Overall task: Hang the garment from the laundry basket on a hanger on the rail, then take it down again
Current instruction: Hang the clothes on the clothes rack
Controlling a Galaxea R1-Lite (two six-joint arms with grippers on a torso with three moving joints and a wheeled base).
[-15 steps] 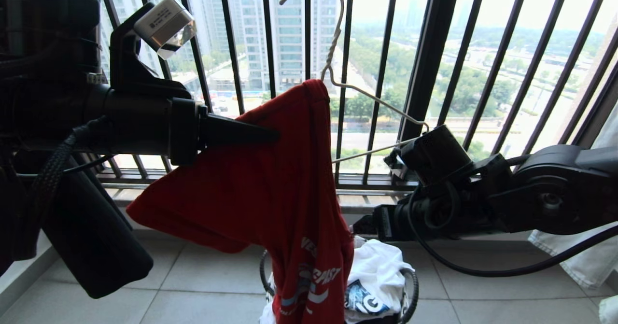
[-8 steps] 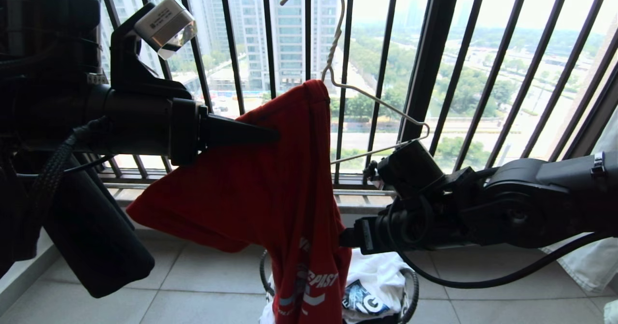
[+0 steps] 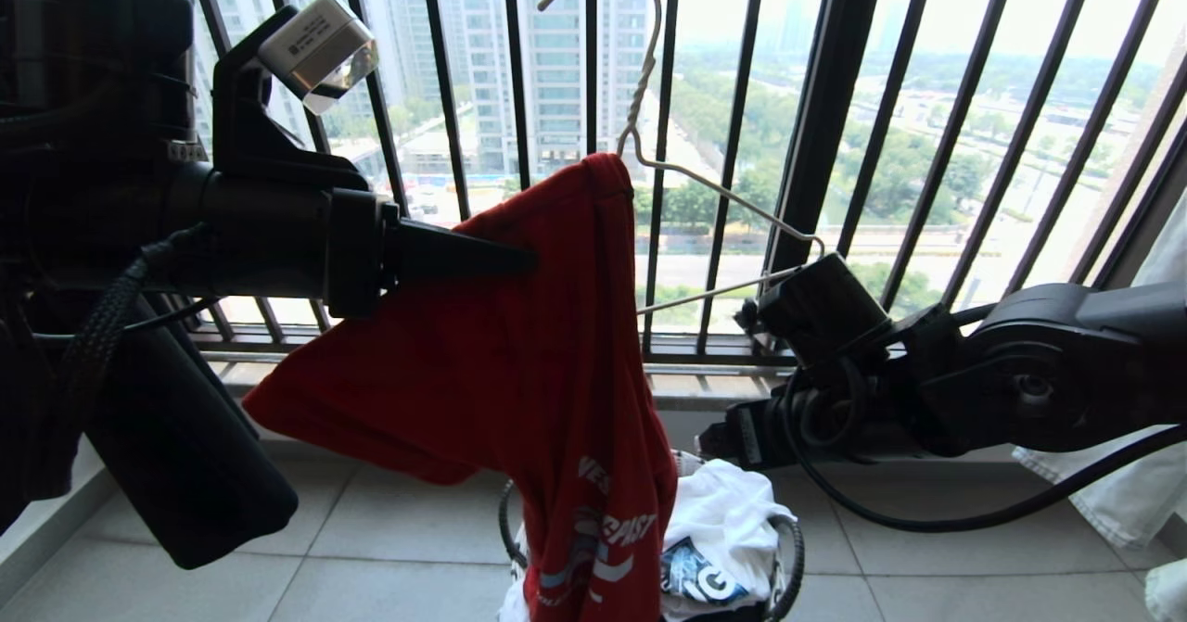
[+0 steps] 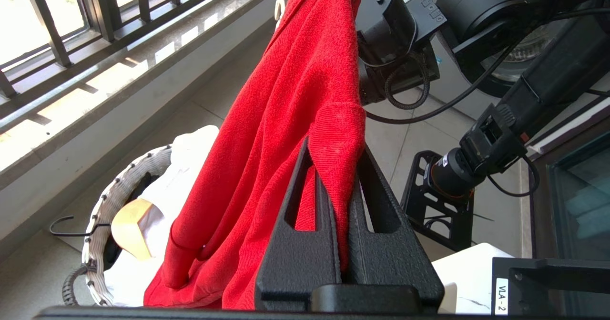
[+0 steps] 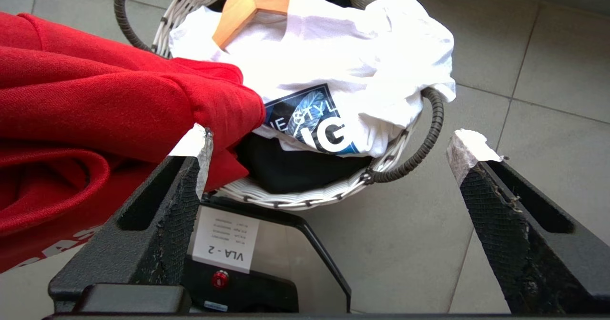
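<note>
Evidently mid-hanging: left gripper (image 4: pixel 333 177) pinches red T-shirt (image 3: pixel 519 344) shoulder fold, holding it up on cream wire hanger (image 3: pixel 686 177). Shirt tail trails beside laundry basket (image 5: pixel 405 158). Right gripper (image 5: pixel 329 143) gapes wide, empty, above basket, probably repositioning for hanger's bare side.

Balcony setting. Black window railing (image 3: pixel 835 94) of vertical bars stood before hazy daylight, high-rise towers (image 3: pixel 547 57) and green trees (image 3: pixel 890 158) beyond. Floor (image 3: pixel 389 548) was pale grey tile; a stone sill (image 4: pixel 109 77) ran under the railing, sunlit.
</note>
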